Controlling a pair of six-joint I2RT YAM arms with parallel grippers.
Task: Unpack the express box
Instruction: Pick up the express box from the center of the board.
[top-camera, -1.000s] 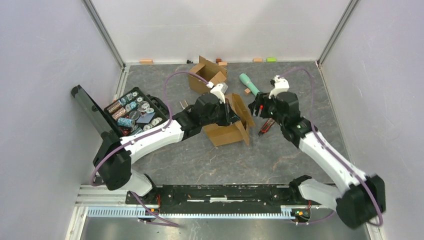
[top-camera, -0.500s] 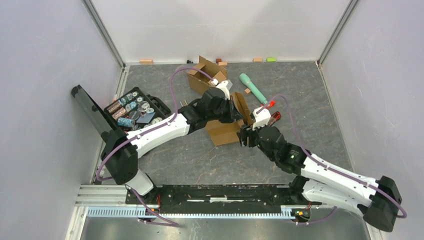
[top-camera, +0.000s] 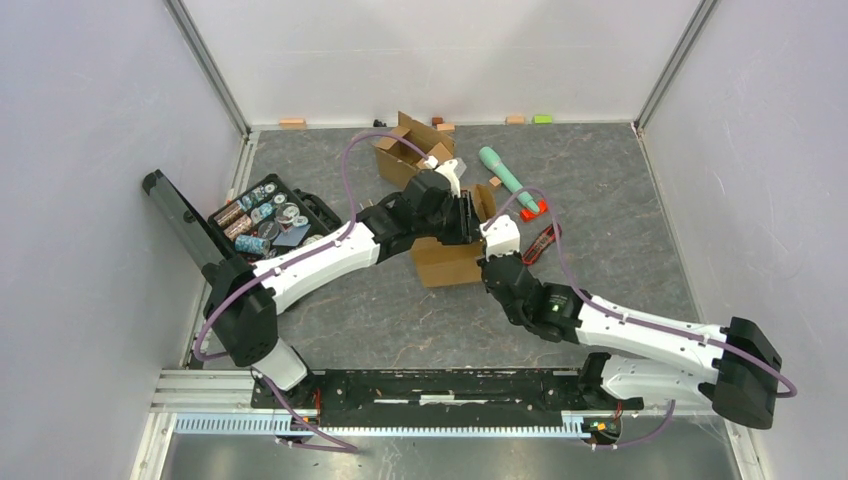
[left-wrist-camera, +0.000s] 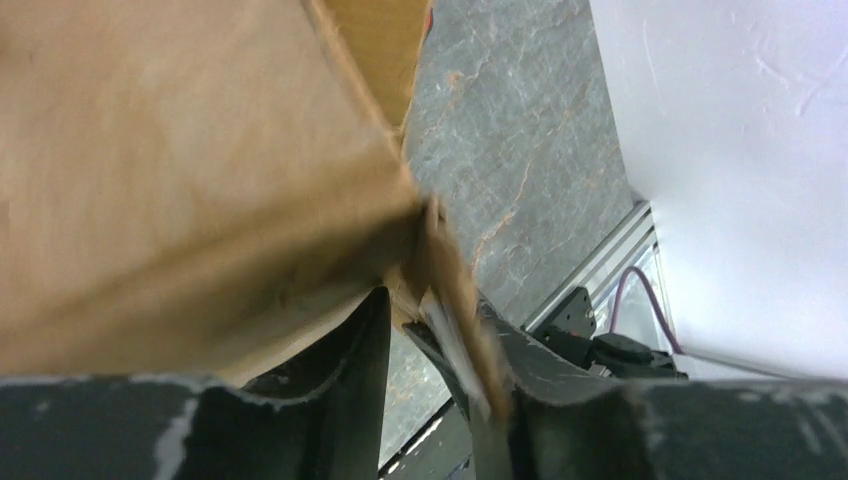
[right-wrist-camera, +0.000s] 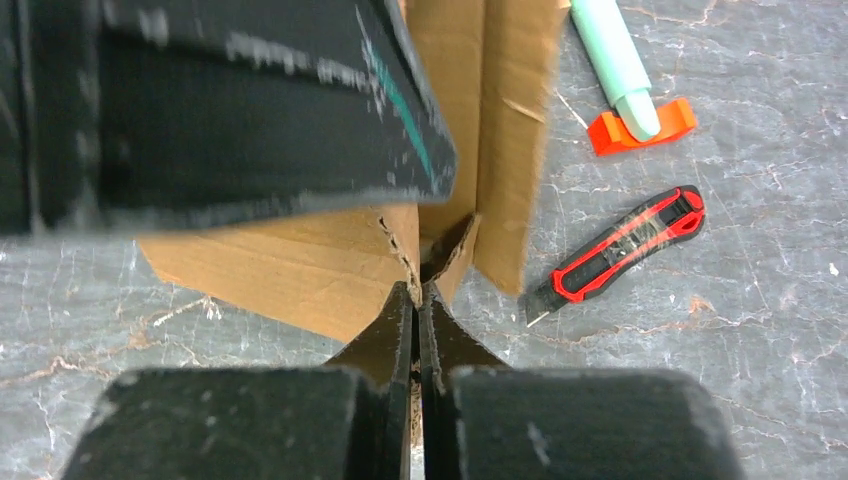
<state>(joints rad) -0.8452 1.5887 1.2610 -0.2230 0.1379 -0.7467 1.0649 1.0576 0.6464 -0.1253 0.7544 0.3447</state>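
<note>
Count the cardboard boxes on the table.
2. The near cardboard box sits in the middle; the far cardboard box stands open just behind it. Others may be hidden.

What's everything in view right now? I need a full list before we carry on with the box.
cardboard box: one, brown, table centre, flaps open
second cardboard box: one, brown, open, behind the first
utility knife: one, red and black, on the table right of the box
cylinder: one, mint green, far right of the boxes
holder piece: one, orange, touching the cylinder's end
case: one, black, lid open, left side, full of small items
small blocks: several, tan, orange, green, mostly along the back wall
left gripper: black, jaws apart astride a box flap
right gripper: black, jaws shut at the box's near corner
</note>
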